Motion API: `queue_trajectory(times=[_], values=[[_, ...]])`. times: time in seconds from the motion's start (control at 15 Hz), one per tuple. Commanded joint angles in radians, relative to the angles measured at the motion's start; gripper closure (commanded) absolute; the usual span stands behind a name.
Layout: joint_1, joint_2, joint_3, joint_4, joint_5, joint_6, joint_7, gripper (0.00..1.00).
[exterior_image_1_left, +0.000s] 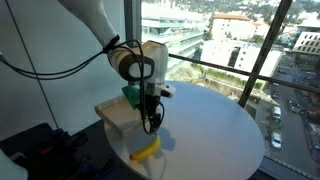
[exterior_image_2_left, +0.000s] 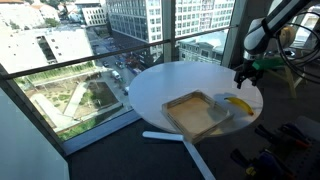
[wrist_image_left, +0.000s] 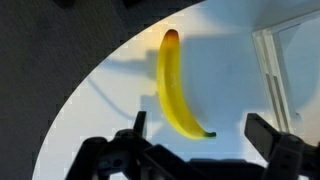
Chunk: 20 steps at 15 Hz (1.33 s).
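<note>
While the claw (wrist_image_left: 195, 150) hangs wide open and empty, the banana (wrist_image_left: 176, 85) lies yellow — brown-tipped, gently curved.

banana (wrist_image_left: 177, 87): smooth, waxy yellow skin | table (wrist_image_left: 110, 90): smooth matt white | tray (exterior_image_2_left: 194, 112): pale wood

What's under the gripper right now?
A banana lies on the white table, below the gripper and its open fingers, untouched. A wooden tray sits beside it. The tabletop beneath the banana is hidden.
</note>
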Motion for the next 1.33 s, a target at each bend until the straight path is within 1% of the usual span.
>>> queue_trajectory(times=[0.0,0.4,1.27], values=[[-0.004,0.0,0.004,0.001,-0.002,-0.002,0.002,0.0],[-0.001,-0.001,0.006,0.001,-0.002,0.009,0.005,0.0],[0.033,0.042,-0.01,-0.034,-0.046,0.169,0.056,0.0]])
